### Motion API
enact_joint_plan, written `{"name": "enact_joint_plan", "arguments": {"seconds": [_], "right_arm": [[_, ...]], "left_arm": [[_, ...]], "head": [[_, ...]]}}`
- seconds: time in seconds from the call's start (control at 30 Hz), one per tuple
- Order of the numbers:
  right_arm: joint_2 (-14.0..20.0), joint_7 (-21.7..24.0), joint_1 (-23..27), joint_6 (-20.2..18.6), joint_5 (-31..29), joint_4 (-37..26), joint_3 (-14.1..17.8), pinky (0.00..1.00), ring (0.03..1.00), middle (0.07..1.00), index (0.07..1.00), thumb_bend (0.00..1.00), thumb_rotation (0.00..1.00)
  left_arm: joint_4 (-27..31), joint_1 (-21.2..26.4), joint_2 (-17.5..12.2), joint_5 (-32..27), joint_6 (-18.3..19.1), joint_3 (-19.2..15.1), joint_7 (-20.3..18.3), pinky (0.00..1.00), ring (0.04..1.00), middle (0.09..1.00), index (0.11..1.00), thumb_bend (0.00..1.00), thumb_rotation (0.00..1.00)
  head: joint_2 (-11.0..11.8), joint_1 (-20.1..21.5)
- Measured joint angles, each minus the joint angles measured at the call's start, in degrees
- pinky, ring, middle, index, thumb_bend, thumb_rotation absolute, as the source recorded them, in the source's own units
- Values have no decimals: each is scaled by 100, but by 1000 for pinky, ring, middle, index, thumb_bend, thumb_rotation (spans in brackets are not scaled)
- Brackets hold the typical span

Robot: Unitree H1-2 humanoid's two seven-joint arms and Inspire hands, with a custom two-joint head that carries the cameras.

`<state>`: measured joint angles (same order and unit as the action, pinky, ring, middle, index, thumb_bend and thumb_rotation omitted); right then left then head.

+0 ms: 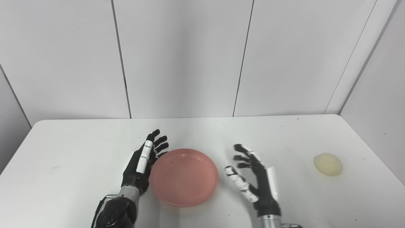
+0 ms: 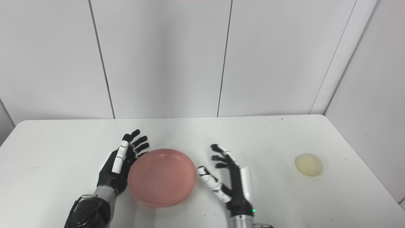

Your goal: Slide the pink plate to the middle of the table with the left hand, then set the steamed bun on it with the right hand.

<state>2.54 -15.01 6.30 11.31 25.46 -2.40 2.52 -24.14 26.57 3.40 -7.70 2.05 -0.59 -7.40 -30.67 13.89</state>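
This looks like a robotics lab or test cell, not a home or kitchen. A plain white worktop [image 1: 79,158] with rounded corners stands against bare white wall panels [image 1: 180,57] split by thin dark vertical seams, closing in on both sides like a booth. The light is even and there is no furniture or decoration. Only staged props lie on the surface: a pink plate [image 1: 184,177] and a pale steamed bun [image 1: 328,164], with a humanoid's black-and-white left hand [image 1: 142,164] and right hand [image 1: 253,177] above it
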Motion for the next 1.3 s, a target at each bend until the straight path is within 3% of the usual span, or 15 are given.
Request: {"name": "enact_joint_plan", "arguments": {"seconds": [0.03,0.1,0.23,0.43,0.53,0.63,0.77,0.83,1.03,1.3], "right_arm": [[104,-5,31,-36,17,-59,80,699,761,816,808,702,816],[353,-56,161,-187,201,-121,267,672,765,830,820,723,821],[754,8,352,-724,780,-507,406,715,814,843,836,761,779],[1035,379,443,-1859,1815,-970,422,733,861,862,828,797,634],[1123,643,443,-2448,1995,-993,538,804,896,873,830,785,550],[1246,698,462,-2778,1994,-883,687,840,912,882,833,772,529],[1358,522,473,-2945,2013,-417,801,844,880,855,811,809,492],[1399,278,508,-2990,2089,-24,823,905,879,864,805,856,508],[1685,-664,705,-3000,2099,1474,861,933,895,870,808,912,563],[1814,-1323,959,-3043,1887,2021,856,921,894,873,801,916,495]], "left_arm": [[10,-1,-8,0,6,-2,-1,755,843,860,893,685,876],[20,0,-35,0,27,-1,-1,749,839,859,888,683,881],[61,-1,-36,-3,72,3,-11,743,840,863,895,678,883],[95,-4,-46,-53,146,-7,-54,742,835,861,893,673,880],[97,-5,-61,-59,147,-5,-84,739,830,858,889,671,883],[108,-13,-72,-74,152,-4,-103,743,831,860,892,670,887],[121,-17,-71,-82,168,-8,-111,743,828,856,886,680,869],[124,-22,-72,-82,169,-10,-119,756,837,859,887,685,867],[165,-48,-71,-86,185,-8,-162,763,845,867,904,685,874],[162,-50,-69,-85,185,-8,-186,783,848,859,894,689,874]], "head": [[9,0],[18,0],[9,18],[18,44],[18,70],[26,88],[18,79],[9,79],[-9,70],[9,53]]}}
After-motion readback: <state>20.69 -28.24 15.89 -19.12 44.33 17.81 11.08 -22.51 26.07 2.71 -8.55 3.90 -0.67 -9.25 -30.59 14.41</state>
